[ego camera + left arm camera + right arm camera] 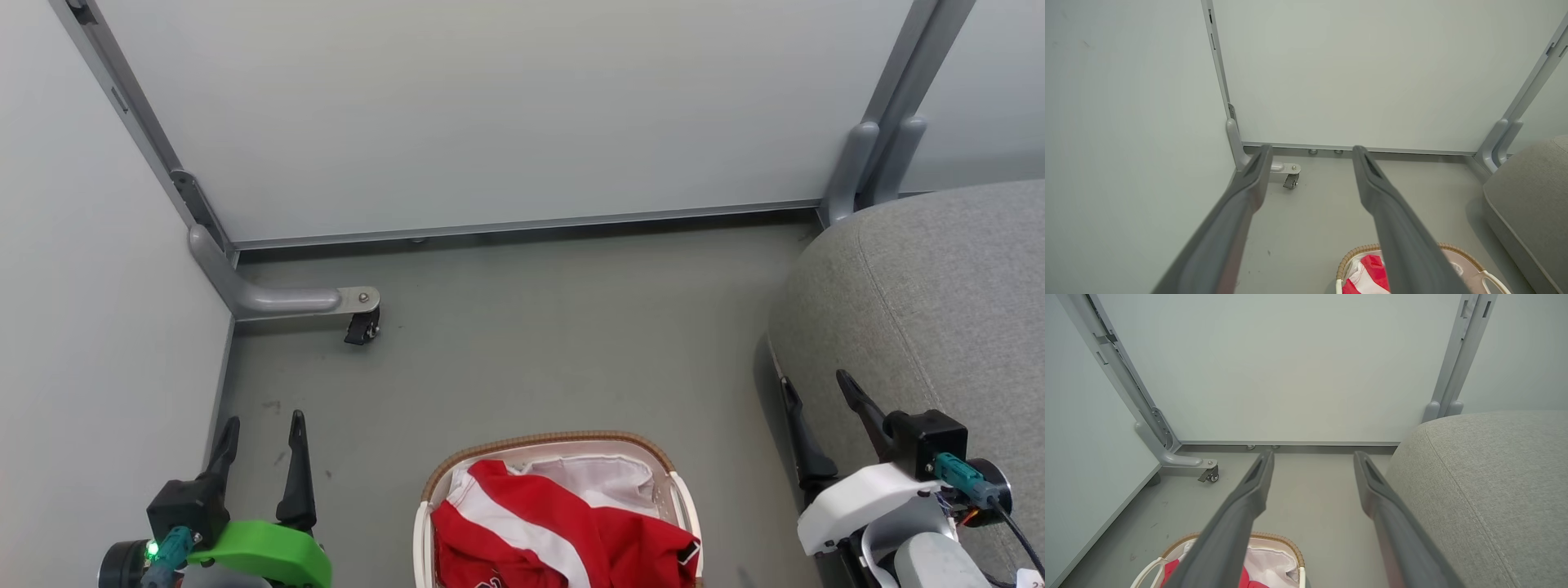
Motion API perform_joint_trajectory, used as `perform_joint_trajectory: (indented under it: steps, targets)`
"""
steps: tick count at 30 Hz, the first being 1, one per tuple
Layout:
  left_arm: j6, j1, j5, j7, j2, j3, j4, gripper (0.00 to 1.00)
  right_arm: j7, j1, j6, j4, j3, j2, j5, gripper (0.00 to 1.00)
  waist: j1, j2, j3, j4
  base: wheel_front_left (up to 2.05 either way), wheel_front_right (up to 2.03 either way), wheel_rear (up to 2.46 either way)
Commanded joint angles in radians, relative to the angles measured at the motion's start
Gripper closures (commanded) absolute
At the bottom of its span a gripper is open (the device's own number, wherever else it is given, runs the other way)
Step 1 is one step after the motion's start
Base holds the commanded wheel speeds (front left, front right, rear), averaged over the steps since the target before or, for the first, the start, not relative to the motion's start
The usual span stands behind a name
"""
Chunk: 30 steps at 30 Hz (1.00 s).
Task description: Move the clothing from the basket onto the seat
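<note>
- Our left gripper [264, 418] hovers at the lower left, its two fingers spread apart with nothing between them. Our right gripper [812, 378] is the same at the lower right, just beside the flank of the seat [939, 286].
- Between the two arms, the clothing [563, 531] lies crumpled in the basket [555, 439]. It is heaped toward the near side, and the white liner [604, 478] shows bare at the far end.
- We judge the clothing soft, light and limp. It should drape and trail once lifted, and a firm pinch will do it no harm.
- We would take hold on a raised fold at the top of the heap, where the red and white stripes bunch up. That way the fingers close on several layers rather than one thin edge.
- We would keep the pinch off the liner, which could come up with the clothing, and lift high enough for the trailing cloth to pass the woven rim.
- The seat stands to our right, with a broad, rounded top.
- Farther off lie the grey floor [531, 351] and the pale wall panel [490, 122].
</note>
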Motion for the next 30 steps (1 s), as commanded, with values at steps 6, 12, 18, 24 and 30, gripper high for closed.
perform_joint_trajectory:
  steps: [6, 12, 18, 24, 30]
  targets:
    - [-0.011, 0.021, 0.056, -0.02, -0.013, 0.02, -0.006, 0.0, -0.021, 0.02, 0.0, 0.002, -0.008, 0.004, -0.058, 0.0, 0.0, 0.0, -0.004, -0.001, 0.0, 0.0, 0.0]
    - [-0.019, 0.033, 0.1, -0.03, -0.026, 0.036, -0.004, 0.0, -0.032, 0.022, 0.0, 0.004, -0.004, 0.008, -0.104, 0.0, 0.0, 0.0, -0.004, -0.006, 0.0, 0.0, 0.0]
    - [-0.026, 0.041, 0.142, -0.042, -0.034, 0.042, -0.001, 0.0, -0.044, 0.02, 0.0, 0.007, -0.001, 0.008, -0.144, 0.0, 0.0, 0.0, 0.0, -0.013, 0.0, 0.0, 0.0]
    - [-0.033, 0.038, 0.179, -0.053, -0.038, 0.035, 0.008, 0.0, -0.054, 0.012, 0.0, -0.002, 0.002, 0.009, -0.183, 0.0, 0.0, 0.0, 0.021, -0.023, 0.0, 0.0, 0.0]
    - [-0.038, -0.009, 0.166, -0.052, -0.042, 0.022, 0.02, 0.0, -0.054, -0.021, 0.0, -0.028, 0.004, 0.017, -0.188, 0.0, 0.0, 0.0, 0.089, -0.043, 0.0, 0.0, 0.0]
